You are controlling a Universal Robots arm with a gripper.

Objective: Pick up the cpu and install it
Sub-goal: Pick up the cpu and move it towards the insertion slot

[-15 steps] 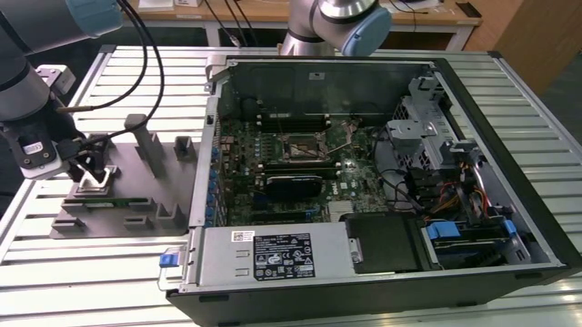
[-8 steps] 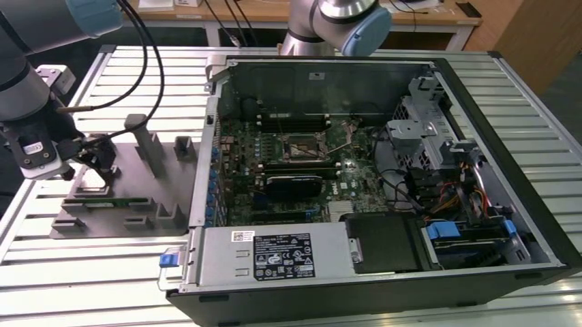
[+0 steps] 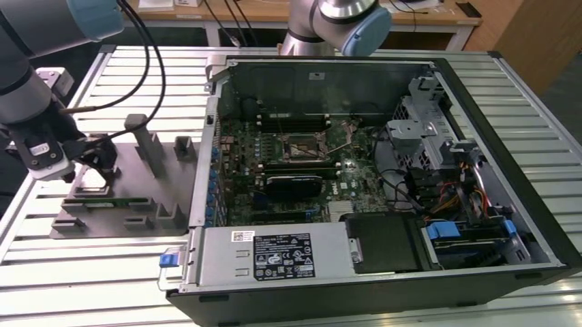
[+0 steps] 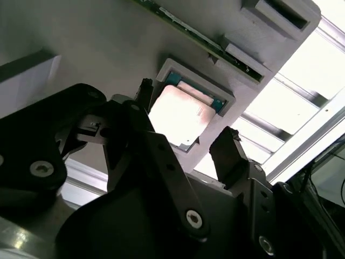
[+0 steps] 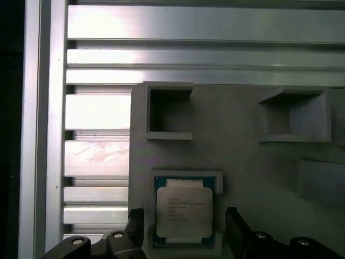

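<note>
Since cpu (image 5: 183, 213) sits in its tray (image 5: 242, 162) pocket, gripper (image 5: 183, 222) hovers above, jaws released, straddling it to grasp.

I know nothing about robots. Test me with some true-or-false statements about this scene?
1. The cpu lies in a pocket of the grey tray. True.
2. The claw is shut on the cpu. False: it is open, one finger either side of the chip.
3. The computer case is closed. False: it lies open, its motherboard showing.
4. The grey tray sits to the exterior view's left of the computer case. True.
</note>
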